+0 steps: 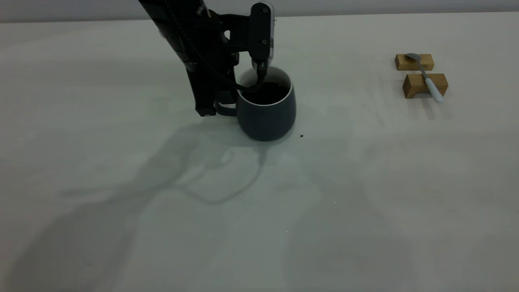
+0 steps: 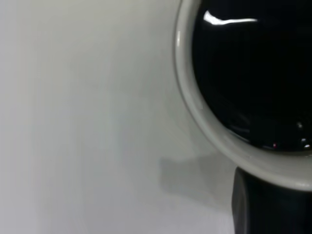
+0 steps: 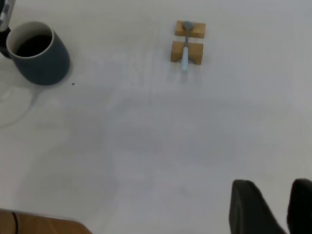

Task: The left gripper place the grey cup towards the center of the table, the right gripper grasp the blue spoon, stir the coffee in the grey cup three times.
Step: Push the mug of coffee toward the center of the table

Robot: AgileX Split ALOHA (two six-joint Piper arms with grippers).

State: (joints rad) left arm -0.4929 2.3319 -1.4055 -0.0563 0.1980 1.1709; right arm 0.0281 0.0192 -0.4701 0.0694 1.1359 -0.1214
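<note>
**L gripper at cup handle, spoon untouched on blocks**

L gripper [image 1: 211, 107]: comes down from above, fingers at the handle side of the cup [image 1: 266, 106]. One dark finger stands outside the handle loop, tip close to the table [image 1: 162, 227]. Looks clamped on the handle, but the other finger is hidden behind arm + cup, so can't tell the jaw state for sure. L wrist cam just shows one finger [image 2: 265, 204] below the cup rim, nothing of the gap.

Cup: upright on the table, base down, handle pointing into the L jaws. Coffee [image 1: 267, 92] inside, dark, glossy, flat, level well below the white rim. Black cable loops from the wrist cam housing over the rim edge. Small dark speck on the table just beside the cup, on the side away from the jaws.

Spoon [image 1: 426, 79]: well apart from the L jaws, far side of the cup. Lies across two wood blocks [image 1: 425, 85], bowl on the farther block, blue handle over the nearer one, tip sticking out past it.

R gripper [image 3: 282, 207]: high over the table, well apart from spoon and cup, nothing between its fingers. Jaws spread, two dark fingertips w/ a clear gap.
</note>
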